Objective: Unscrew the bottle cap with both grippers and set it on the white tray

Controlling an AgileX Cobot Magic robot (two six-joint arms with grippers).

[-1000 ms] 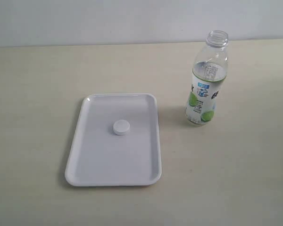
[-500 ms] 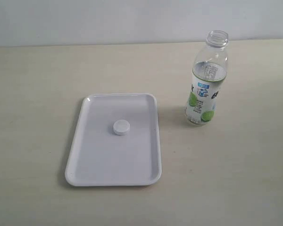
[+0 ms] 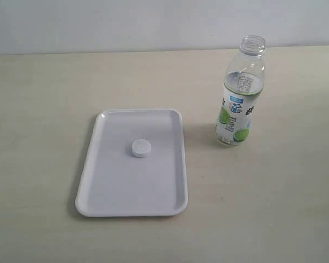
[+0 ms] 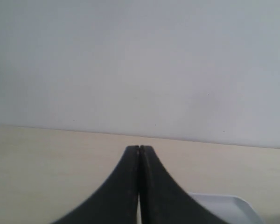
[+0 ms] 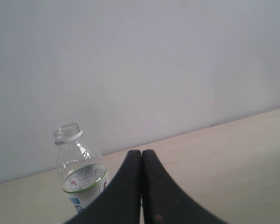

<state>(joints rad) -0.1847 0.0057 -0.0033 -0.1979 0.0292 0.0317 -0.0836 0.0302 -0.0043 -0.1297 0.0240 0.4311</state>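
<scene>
Small round white plastic cap [image 3: 141,148] sits mid flat white rect. plastic tray [image 3: 98,193]. Clear lime-label bottle [image 3: 238,104] upright beside tray, neck bare. Left gripper [image 4: 139,149], right gripper [image 5: 141,152]: jaws pressed together, empty – nothing left to hold.

Bright, even light; soft shadows

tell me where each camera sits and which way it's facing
Exterior: raised over the table, looking down at the white tray, the bottle cap on it and the bottle; no robot part shows.
Left wrist: behind the left gripper, shut, facing across the table to the wall; a tray corner shows.
Right wrist: behind the right gripper, shut, facing the wall and the uncapped bottle.
Shared: exterior and right wrist both show the bottle.
</scene>
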